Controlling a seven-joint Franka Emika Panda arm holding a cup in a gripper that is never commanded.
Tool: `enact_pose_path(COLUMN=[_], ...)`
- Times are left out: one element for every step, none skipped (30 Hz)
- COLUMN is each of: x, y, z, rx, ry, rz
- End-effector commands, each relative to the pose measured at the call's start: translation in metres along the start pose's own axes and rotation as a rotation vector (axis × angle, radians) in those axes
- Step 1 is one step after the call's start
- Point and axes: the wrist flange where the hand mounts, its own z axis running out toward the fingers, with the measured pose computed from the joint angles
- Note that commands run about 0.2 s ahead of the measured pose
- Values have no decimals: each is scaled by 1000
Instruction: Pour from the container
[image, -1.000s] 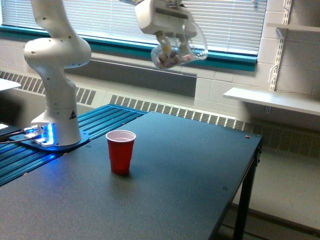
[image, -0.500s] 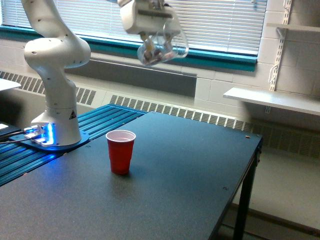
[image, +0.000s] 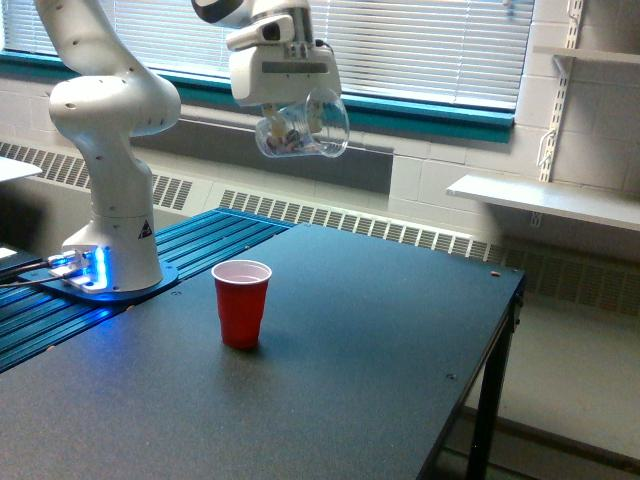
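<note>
The container (image: 303, 130) is a clear mug-like jar held high in the air, tilted on its side, with small pinkish-grey bits lying in its lower left part. My gripper (image: 296, 112) is shut on it from above, under the white wrist block. A red cup (image: 241, 303) with a white inside stands upright on the dark table (image: 330, 380), well below the container and a little toward the exterior view's left of it. Nothing shows falling from the container.
The arm's white base (image: 112, 215) stands on a blue ribbed plate (image: 150, 300) at the exterior view's left. The table's edge (image: 490, 350) drops off at the right. A window sill and blinds run behind; a white shelf (image: 545, 198) is at the right.
The gripper has carried the container leftward, from above the table's middle toward a spot over the red cup. The cup has not moved.
</note>
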Motion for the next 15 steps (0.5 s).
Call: enact_pose_path(x=[-38,-43,-48,-52,-56,-60,-63,-65,-67,-67,-67,-66,-64,-62,-60], y=[8,10,13,15,18,20,23,26,29,32,35,39,42,46,49], z=[-1,-1,0,1,1,1,3,4,5,5,6,7,8,9,9], rx=[5,8,10,9,10,15,9,2,-1,-2,-9,-20,-35,-50,-59], ry=[-56,-66,-78,-92,-105,-119,-129,-139,-152,-164,-175,-183,-187,-188,-192], rz=[-47,-49,-50,-51,-57,-64,-71,-75,-76,-77,-75,-70,-66,-60,-46])
